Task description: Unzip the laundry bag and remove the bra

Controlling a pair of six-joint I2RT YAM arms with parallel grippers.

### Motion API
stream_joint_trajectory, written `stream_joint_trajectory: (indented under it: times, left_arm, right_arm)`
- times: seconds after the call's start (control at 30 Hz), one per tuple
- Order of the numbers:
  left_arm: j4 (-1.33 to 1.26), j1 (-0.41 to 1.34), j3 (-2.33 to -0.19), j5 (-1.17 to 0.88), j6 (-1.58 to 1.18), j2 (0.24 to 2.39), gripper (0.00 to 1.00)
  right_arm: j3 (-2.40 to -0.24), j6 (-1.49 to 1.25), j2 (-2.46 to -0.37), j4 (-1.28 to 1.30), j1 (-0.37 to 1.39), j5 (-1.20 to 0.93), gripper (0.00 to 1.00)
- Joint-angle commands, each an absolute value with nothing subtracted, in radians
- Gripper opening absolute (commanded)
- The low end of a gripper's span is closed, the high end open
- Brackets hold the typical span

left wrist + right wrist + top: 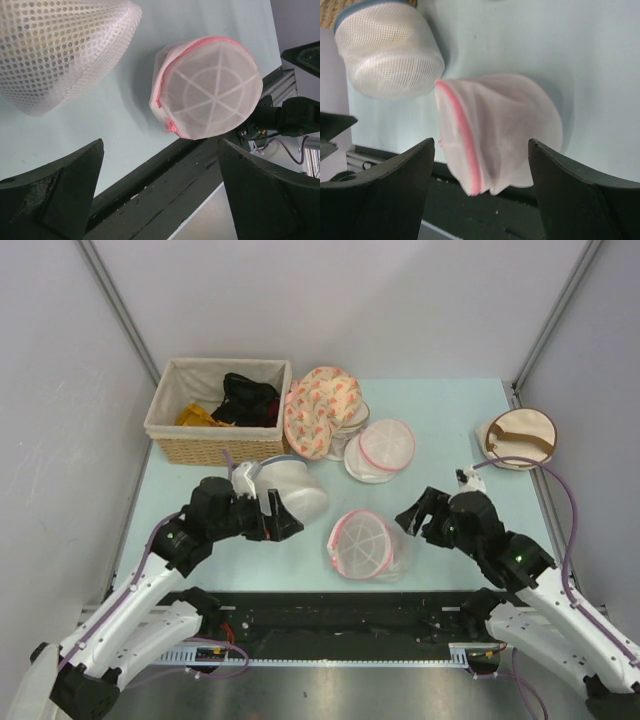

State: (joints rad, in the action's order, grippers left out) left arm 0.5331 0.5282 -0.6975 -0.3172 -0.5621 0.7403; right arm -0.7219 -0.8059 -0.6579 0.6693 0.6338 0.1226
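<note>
The laundry bag (pixel 362 543) (pixel 215 95) (pixel 505 130), a small white mesh pouch with a pink zipper band, lies on its side at the table's front edge between the two arms. My left gripper (pixel 290 523) (pixel 160 195) stands open to the bag's left, well short of it, with nothing between its fingers. From the right, my right gripper (pixel 408 518) (pixel 481 190) faces the bag with its jaws wide apart. The bag's blurred lower edge shows between the jaws, and neither finger presses on it. The bra is hidden.
A larger white mesh cylinder (pixel 290 488) (pixel 55 45) (pixel 390 55) lies by my left gripper. Behind are a wicker basket (pixel 215 445) with black and yellow cloth, a peach floral bag (pixel 320 410), another pink-rimmed pouch (pixel 382 448) and a tan round bag (pixel 520 437).
</note>
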Motion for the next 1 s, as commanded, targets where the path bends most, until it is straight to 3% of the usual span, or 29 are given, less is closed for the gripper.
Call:
stream_joint_trajectory:
  times: [0.0, 0.23, 0.47, 0.53, 0.63, 0.67, 0.7, 0.73, 0.83, 0.87, 0.9, 0.97]
  left_arm:
    - [0.496, 0.58, -0.687, -0.288, -0.609, 0.779, 1.0]
    - [0.431, 0.661, -0.675, -0.256, -0.647, 0.863, 1.0]
    - [0.446, 0.681, -0.693, -0.216, -0.635, 0.88, 1.0]
    - [0.457, 0.681, -0.706, -0.207, -0.618, 0.887, 1.0]
    - [0.482, 0.681, -0.729, -0.198, -0.595, 0.902, 1.0]
    - [0.488, 0.681, -0.736, -0.196, -0.585, 0.903, 1.0]
    - [0.5, 0.681, -0.759, -0.177, -0.554, 0.908, 1.0]
    - [0.541, 0.681, -0.775, -0.152, -0.534, 0.91, 1.0]
    - [0.638, 0.681, -0.84, -0.022, -0.459, 0.91, 1.0]
    - [0.656, 0.681, -0.856, -0.002, -0.443, 0.907, 1.0]
    - [0.667, 0.681, -0.876, 0.035, -0.425, 0.902, 1.0]
    - [0.676, 0.681, -0.89, 0.037, -0.41, 0.894, 1.0]
  right_arm:
    - [-0.707, -1.098, -0.614, 0.796, 0.867, 0.389, 0.79]
    - [-0.637, -1.363, -0.661, 0.721, 1.251, 0.647, 0.79]
    - [-0.597, -1.515, -0.776, 0.649, 1.356, 0.768, 0.78]
    - [-0.559, -1.522, -0.793, 0.624, 1.353, 0.785, 0.75]
    - [-0.549, -1.48, -0.802, 0.548, 1.344, 0.814, 0.55]
    - [-0.549, -1.462, -0.796, 0.531, 1.318, 0.815, 0.28]
    - [-0.551, -1.438, -0.789, 0.525, 1.289, 0.774, 0.11]
    - [-0.552, -1.363, -0.772, 0.502, 1.252, 0.731, 0.0]
    - [-0.554, -1.108, -0.741, 0.441, 1.008, 0.434, 0.0]
    - [-0.56, -1.024, -0.747, 0.421, 0.829, 0.326, 0.0]
    - [-0.571, -0.95, -0.761, 0.413, 0.736, 0.079, 0.0]
    - [-0.626, -0.743, -0.846, 0.466, 0.482, -0.108, 0.0]
